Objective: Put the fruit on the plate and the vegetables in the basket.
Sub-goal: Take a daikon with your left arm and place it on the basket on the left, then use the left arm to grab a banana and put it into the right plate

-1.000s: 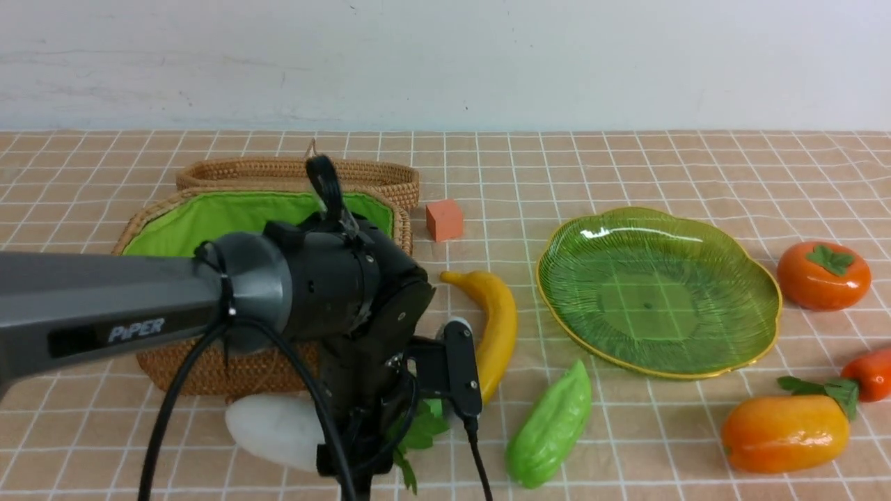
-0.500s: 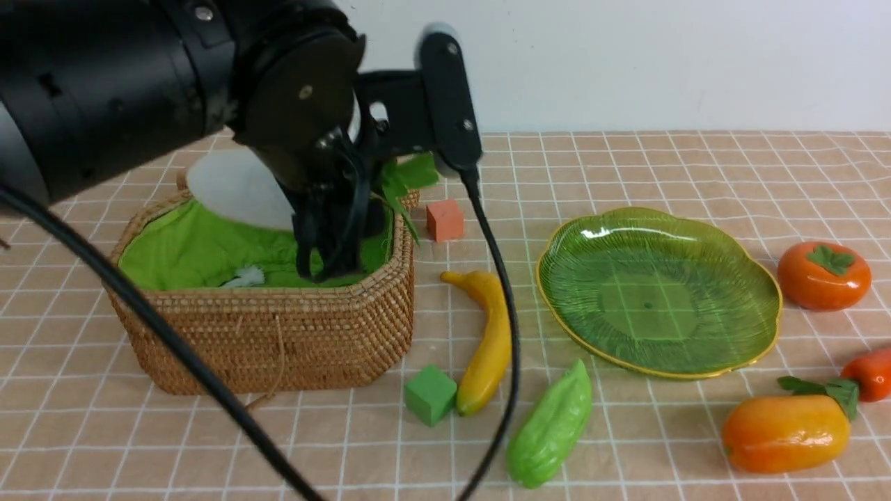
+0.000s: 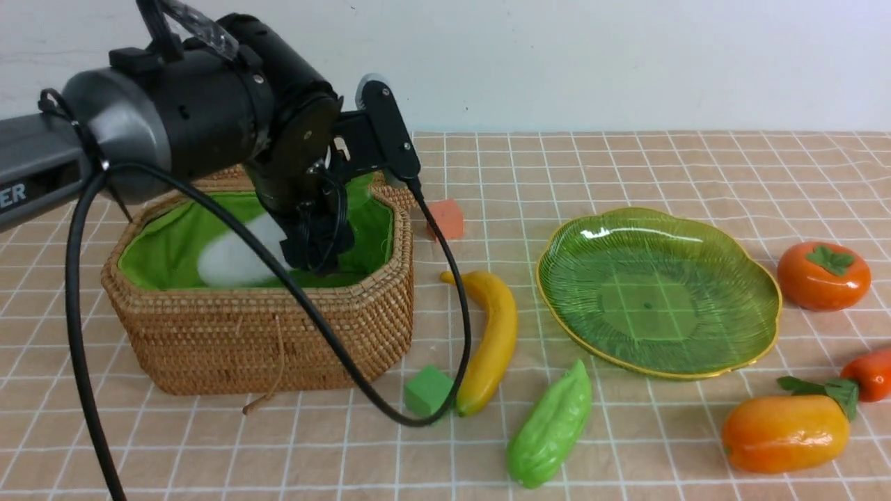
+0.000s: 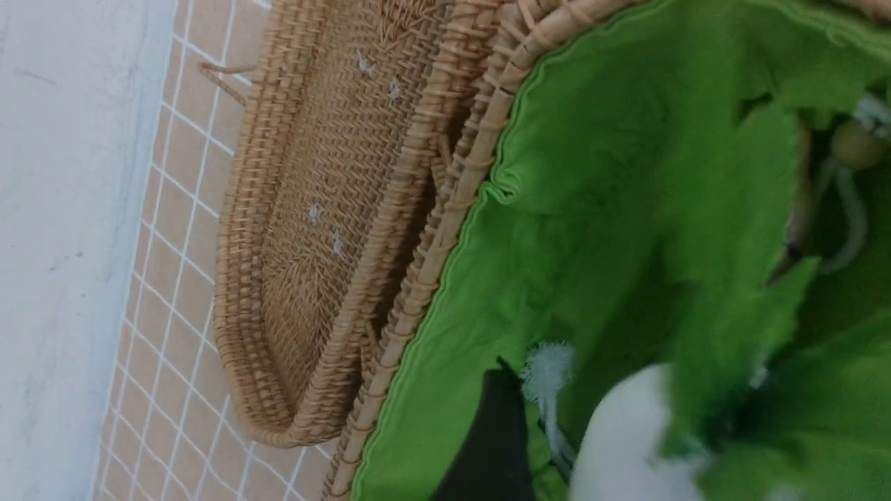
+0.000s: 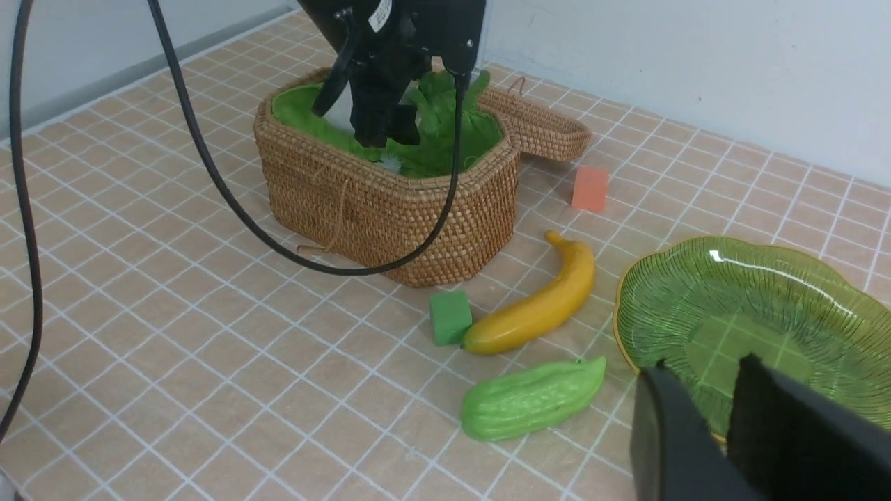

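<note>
The white radish [image 3: 230, 261] lies low in the green-lined wicker basket [image 3: 264, 327], its leaves blurred in the left wrist view [image 4: 626, 445]. My left gripper [image 3: 313, 254] hangs inside the basket beside the radish, open, with one dark finger [image 4: 487, 431] apart from it. The banana [image 3: 491, 341] and the light-green gourd [image 3: 550, 424] lie between the basket and the empty green plate [image 3: 658, 292]. The persimmon [image 3: 823, 275], carrot [image 3: 866, 376] and mango [image 3: 785, 431] lie right of the plate. My right gripper [image 5: 703, 369] is slightly open and empty, off to the near side of the plate. The eggplant is out of view.
The shallow wicker lid [image 3: 397, 191] lies behind the basket. An orange cube [image 3: 445, 217] sits right of it. A green cube [image 3: 428, 391] touches the banana's near end. The left arm's cable [image 3: 445, 278] loops down over the basket's front to the table.
My left arm lifted the radish from the table in front of the basket, carried it over the basket and lowered it inside. The radish now sits low in the lining.
</note>
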You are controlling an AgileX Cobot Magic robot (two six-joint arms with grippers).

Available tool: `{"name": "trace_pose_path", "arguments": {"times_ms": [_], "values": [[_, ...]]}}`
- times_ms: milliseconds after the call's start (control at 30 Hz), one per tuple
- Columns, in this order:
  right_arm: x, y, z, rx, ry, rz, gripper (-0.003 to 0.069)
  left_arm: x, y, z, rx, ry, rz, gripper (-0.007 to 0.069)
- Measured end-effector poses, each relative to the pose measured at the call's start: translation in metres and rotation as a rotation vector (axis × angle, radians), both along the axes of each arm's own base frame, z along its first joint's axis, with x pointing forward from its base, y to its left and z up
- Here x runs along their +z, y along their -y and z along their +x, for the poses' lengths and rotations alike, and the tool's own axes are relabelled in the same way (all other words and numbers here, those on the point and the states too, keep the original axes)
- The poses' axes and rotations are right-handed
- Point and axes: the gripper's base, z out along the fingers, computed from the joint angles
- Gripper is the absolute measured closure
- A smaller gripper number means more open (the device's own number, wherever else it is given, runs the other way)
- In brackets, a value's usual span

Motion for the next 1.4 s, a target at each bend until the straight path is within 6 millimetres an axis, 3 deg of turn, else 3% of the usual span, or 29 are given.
{"name": "trace_pose_path", "arguments": {"times_ms": [133, 233, 267, 300, 433, 467, 500, 533, 567, 667, 733, 833, 867, 967, 1033, 1200, 1333, 1400], "values": [[0.0, 0.0, 0.0, 0.002, -0.004, -0.003, 0.0501, 0.006, -0.007, -0.011, 0.162, -0.061, -0.077, -0.0024], [-0.002, 0.0, -0.001, 0.003, -0.016, -0.013, 0.0499, 0.008, -0.006, -0.022, 0.279, -0.112, -0.14, 0.0019], [-0.003, 0.001, -0.001, -0.007, -0.039, -0.021, 0.0498, 0.014, 0.004, -0.036, 0.346, -0.152, -0.207, 0.009], [-0.003, 0.001, -0.002, -0.007, -0.04, -0.022, 0.0498, 0.015, 0.006, -0.038, 0.351, -0.156, -0.217, 0.009], [0.002, 0.01, -0.007, -0.084, -0.072, -0.046, 0.0494, 0.038, 0.071, -0.088, 0.374, -0.231, -0.475, 0.0422], [0.003, 0.01, -0.007, -0.085, -0.071, -0.045, 0.0494, 0.037, 0.073, -0.089, 0.372, -0.238, -0.479, 0.0422], [0.004, 0.011, -0.008, -0.093, -0.072, -0.052, 0.0493, 0.039, 0.082, -0.093, 0.367, -0.253, -0.505, 0.047], [0.006, 0.012, -0.009, -0.103, -0.069, -0.053, 0.049, 0.035, 0.106, -0.097, 0.35, -0.299, -0.532, 0.0539], [0.006, 0.013, -0.01, -0.104, -0.069, -0.051, 0.0489, 0.034, 0.113, -0.095, 0.351, -0.314, -0.544, 0.0561], [0.006, 0.012, -0.011, -0.097, -0.082, -0.051, 0.0487, 0.01, 0.137, -0.077, 0.375, -0.359, -0.517, 0.0554], [0.004, 0.012, -0.013, -0.085, -0.107, -0.057, 0.0484, -0.006, 0.147, -0.063, 0.389, -0.36, -0.495, 0.0505], [0.0, 0.01, -0.016, -0.051, -0.162, -0.067, 0.0482, -0.044, 0.16, -0.035, 0.41, -0.337, -0.429, 0.0342], [-0.001, 0.01, -0.017, -0.048, -0.167, -0.069, 0.0482, -0.049, 0.16, -0.033, 0.413, -0.336, -0.422, 0.0333], [-0.003, 0.008, -0.019, -0.023, -0.2, -0.07, 0.048, -0.075, 0.162, -0.014, 0.42, -0.309, -0.396, 0.0198], [-0.002, 0.007, -0.02, -0.014, -0.203, -0.063, 0.048, -0.086, 0.16, -0.006, 0.433, -0.31, -0.39, 0.0164], [-0.002, 0.005, -0.021, 0.004, -0.207, -0.047, 0.048, -0.112, 0.152, 0.009, 0.468, -0.324, -0.371, 0.0166], [-0.002, 0.005, -0.021, 0.006, -0.208, -0.045, 0.048, -0.122, 0.152, 0.011, 0.489, -0.354, -0.388, 0.0324], [-0.002, 0.005, -0.021, 0.006, -0.208, -0.045, 0.048, -0.121, 0.152, 0.011, 0.49, -0.359, -0.396, 0.0324]]}}
